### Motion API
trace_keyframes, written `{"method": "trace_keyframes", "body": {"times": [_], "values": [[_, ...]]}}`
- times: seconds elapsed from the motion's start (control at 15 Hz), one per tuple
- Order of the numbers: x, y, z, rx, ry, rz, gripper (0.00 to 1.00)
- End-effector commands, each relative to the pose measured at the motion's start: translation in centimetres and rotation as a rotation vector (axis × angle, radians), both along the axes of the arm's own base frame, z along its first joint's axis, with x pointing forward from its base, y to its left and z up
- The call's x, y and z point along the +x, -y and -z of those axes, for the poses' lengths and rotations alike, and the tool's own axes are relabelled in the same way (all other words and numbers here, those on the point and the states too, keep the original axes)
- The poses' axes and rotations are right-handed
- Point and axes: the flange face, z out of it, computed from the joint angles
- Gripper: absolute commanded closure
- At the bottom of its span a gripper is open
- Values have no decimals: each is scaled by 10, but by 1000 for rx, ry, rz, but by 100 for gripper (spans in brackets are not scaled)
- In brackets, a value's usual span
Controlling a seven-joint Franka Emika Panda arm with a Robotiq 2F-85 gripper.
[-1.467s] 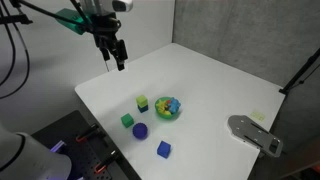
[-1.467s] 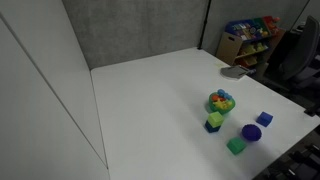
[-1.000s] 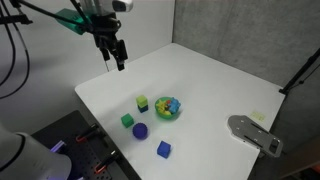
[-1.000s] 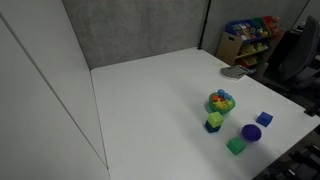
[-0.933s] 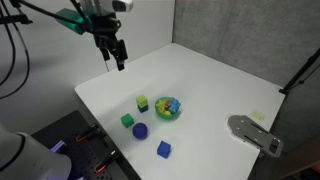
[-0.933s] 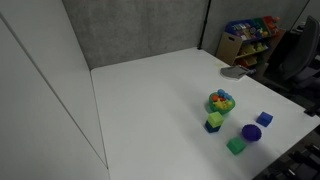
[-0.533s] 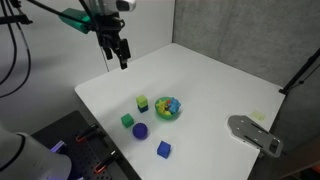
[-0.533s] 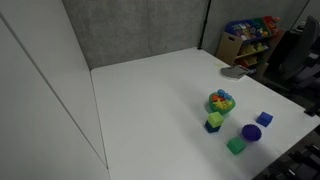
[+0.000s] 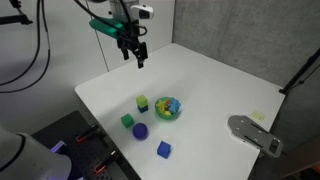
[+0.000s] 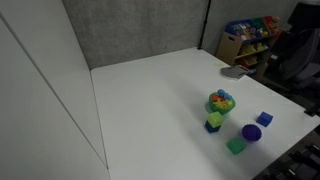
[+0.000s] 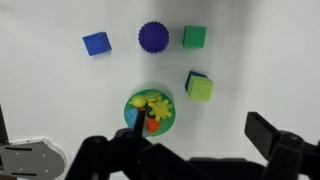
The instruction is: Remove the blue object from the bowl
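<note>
Hovering claw [image 9: 138, 61] high over desk [image 9: 220, 80], fingers apart, empty; I see blue object [image 11: 133, 117] sitting in green bowl [image 11: 168, 101], well apart from claw

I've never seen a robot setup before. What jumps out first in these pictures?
The small green bowl heaped with bright toys stands out on the white table. Near it lie a dark blue ball, a green block and a blue cube. Above the table hangs the robot's black claw, open and holding nothing.
</note>
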Motion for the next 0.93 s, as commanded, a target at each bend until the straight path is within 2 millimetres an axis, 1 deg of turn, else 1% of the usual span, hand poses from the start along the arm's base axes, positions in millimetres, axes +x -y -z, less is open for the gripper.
{"method": "trace_keyframes", "body": {"times": [0.0,0.33,0.53,0.67,0.87], "values": [[46,-7,27,5,-17,4,0],[97,-5,87,-6,-29,10,0],[125,-1,116,-11,-37,22,0],[143,5,137,-36,-45,50,0],[164,18,165,-72,-61,105,0]]}}
